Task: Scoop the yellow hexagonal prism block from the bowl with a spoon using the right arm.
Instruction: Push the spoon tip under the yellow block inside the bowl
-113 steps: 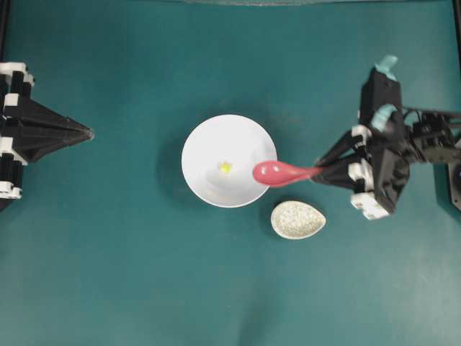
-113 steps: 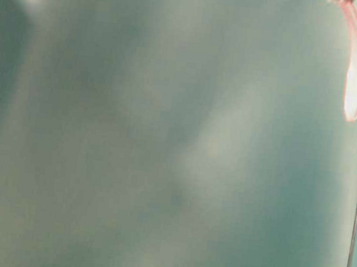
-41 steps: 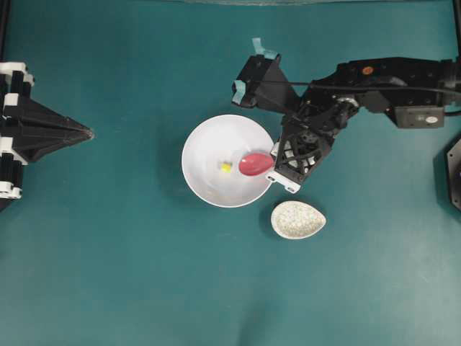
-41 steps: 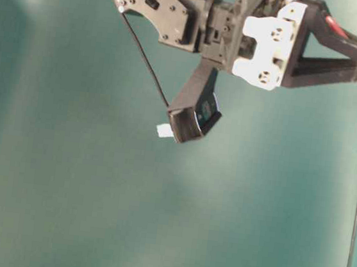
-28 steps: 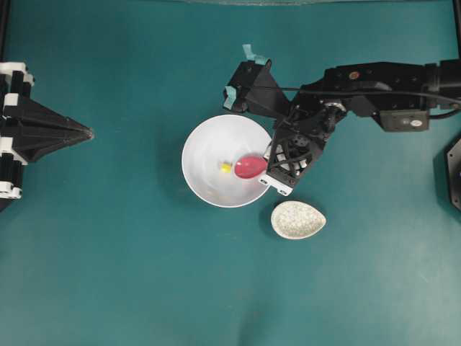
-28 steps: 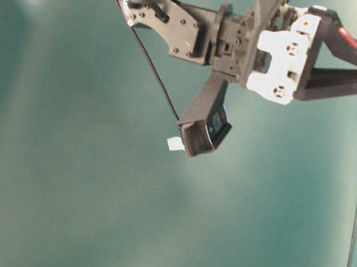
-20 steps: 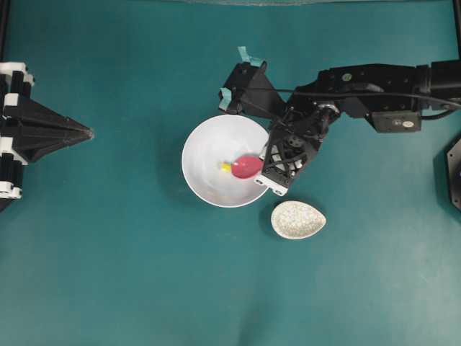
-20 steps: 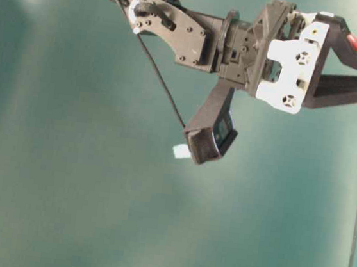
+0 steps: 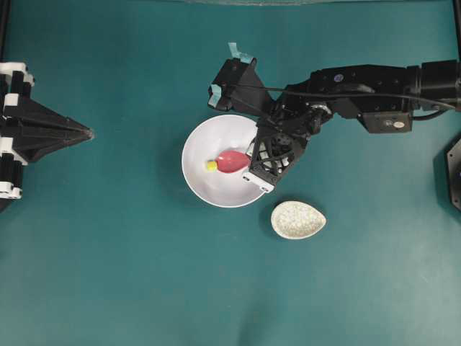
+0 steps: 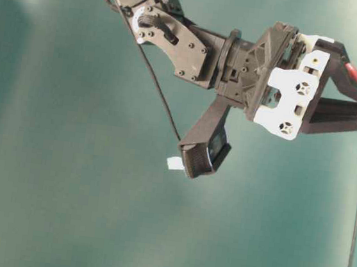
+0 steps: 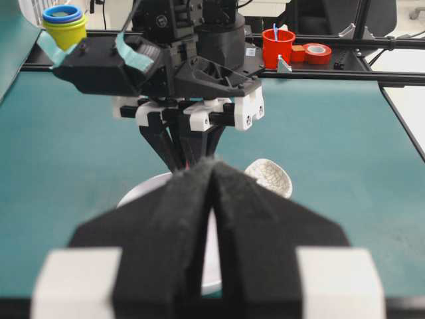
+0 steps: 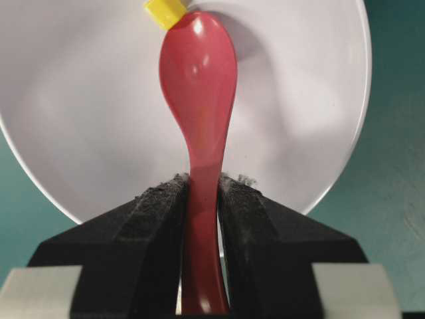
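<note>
Now lying at the spoon's (image 12: 198, 86) tip inside the bowl (image 9: 198, 184): block (image 12: 165, 12), touching the head's front edge, not yet aboard. Clamped by the handle between the right gripper's (image 12: 199, 193) narrowed jaws, head lowered and angled, presumably to slide under. Parked well away, left gripper (image 11: 211, 199) pressed closed and empty.

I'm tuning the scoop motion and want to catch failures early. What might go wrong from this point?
The yellow block sits at the spoon tip, not in its head, so it may just get pushed up the bowl wall. The right gripper pinches only the narrow handle, so the spoon may twist. The speckled dish lies close to the arm.
</note>
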